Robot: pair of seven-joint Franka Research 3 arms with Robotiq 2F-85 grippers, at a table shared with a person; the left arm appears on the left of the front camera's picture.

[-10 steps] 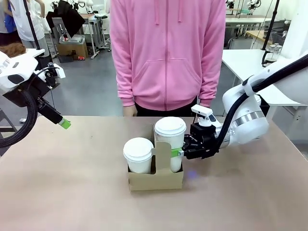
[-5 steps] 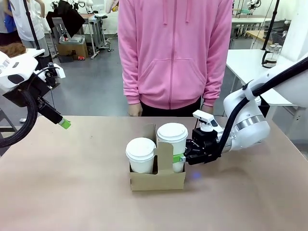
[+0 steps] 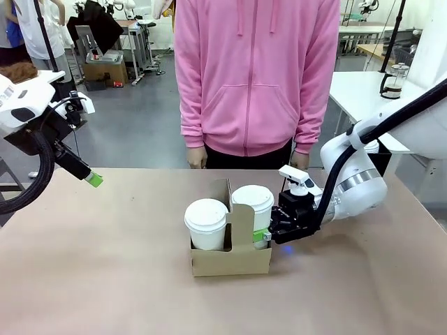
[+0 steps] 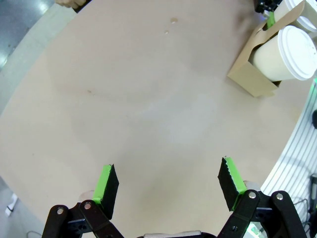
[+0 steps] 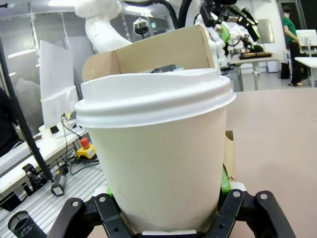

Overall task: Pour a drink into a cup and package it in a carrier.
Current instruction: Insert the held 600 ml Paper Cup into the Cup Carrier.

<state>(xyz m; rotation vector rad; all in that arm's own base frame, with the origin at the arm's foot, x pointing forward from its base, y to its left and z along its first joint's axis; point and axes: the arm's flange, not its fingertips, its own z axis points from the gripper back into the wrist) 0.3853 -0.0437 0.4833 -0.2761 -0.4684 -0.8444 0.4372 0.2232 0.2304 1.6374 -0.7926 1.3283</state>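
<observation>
A brown cardboard carrier (image 3: 230,259) stands mid-table with its handle tab upright. A white lidded cup (image 3: 207,222) sits in its left slot. A second white lidded cup (image 3: 253,202) sits low in the right slot, and my right gripper (image 3: 269,234) is shut on its side. The right wrist view shows that cup (image 5: 158,148) between my green pads, with the carrier tab (image 5: 163,52) behind it. Lids hide any drink inside. My left gripper (image 3: 94,179) hovers open at the table's far left; its view has the carrier (image 4: 250,79) far off.
A person in a pink hoodie (image 3: 255,77) stands at the far edge, hands hanging at the table's rim. A glass jug (image 3: 395,78) stands on a white side table at the back right. Bare brown tabletop (image 3: 105,265) lies on both sides of the carrier.
My right gripper has lowered its cup into the carrier's right slot. The carrier slid slightly right. The person shifted a little to the right. The left arm stayed still.
</observation>
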